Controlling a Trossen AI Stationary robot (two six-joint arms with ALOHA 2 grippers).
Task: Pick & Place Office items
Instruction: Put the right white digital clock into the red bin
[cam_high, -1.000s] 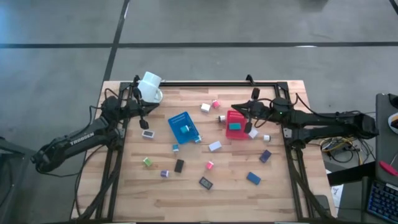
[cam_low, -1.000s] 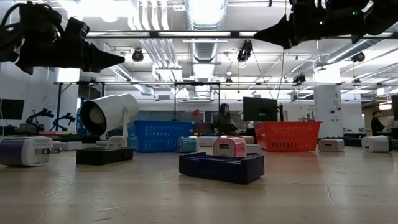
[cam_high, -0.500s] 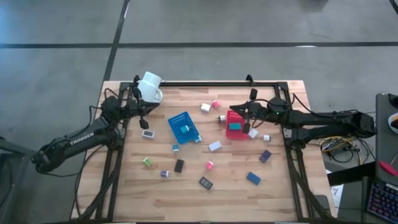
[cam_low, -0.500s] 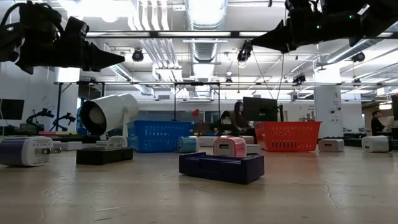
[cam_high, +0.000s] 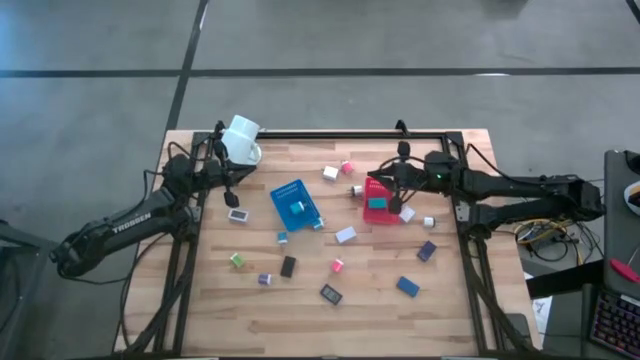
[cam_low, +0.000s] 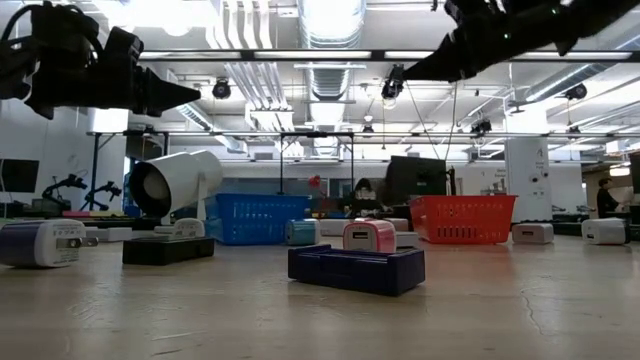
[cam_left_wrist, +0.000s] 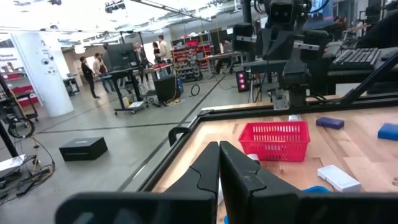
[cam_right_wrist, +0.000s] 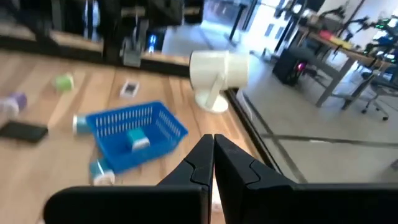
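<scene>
Wooden table, centre of the high view, framed by dark rails.

Left gripper: upper left of the table, just below the white mug that lies tipped at the table's upper-left corner. Its own wrist view shows the fingers pressed together, nothing between them.

Right gripper: upper right of centre, over the top edge of the red basket. Its wrist view shows the fingertips closed against each other, empty.

Red basket: right of centre; holds a teal block.

Blue basket: left of centre; holds a small white-and-teal block.

Office items loose on the table, high view:
- white block and pink block, near the top centre
- white block with dark face, left
- white block, centre
- green block, purple block, black block, lower left
- pink block, dark block, lower centre
- navy block, blue block, lower right
- small white cube, right

Low view: a navy block stands in the centre foreground, a pink block on the table behind it.
</scene>
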